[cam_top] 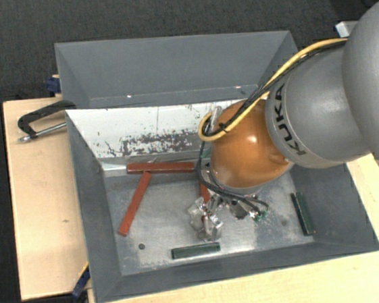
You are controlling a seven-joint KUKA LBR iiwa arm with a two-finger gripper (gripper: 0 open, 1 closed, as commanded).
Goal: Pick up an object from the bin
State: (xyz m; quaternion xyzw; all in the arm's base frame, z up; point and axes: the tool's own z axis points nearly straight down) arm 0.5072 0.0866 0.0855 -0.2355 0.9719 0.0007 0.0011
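Alignment matters most at this step, I judge. The claw hangs low over the floor of the bin, lower centre of the frame, and there is a dark green bar just below it in the picture, close to the front wall.

Whether the claw is open or closed I cannot tell, since its metal parts are a tangle under the orange wrist cover.

To take that bar cleanly, the claw should straddle its narrow width, not its length, and come down square, right to the floor, because the bar lies flat and looks thin.

It is short, slim and straight, and it runs left to right along the front wall.

A second dark green bar lies at lower right. Two reddish-brown sticks lie at centre left, one of them reaching close to the claw.
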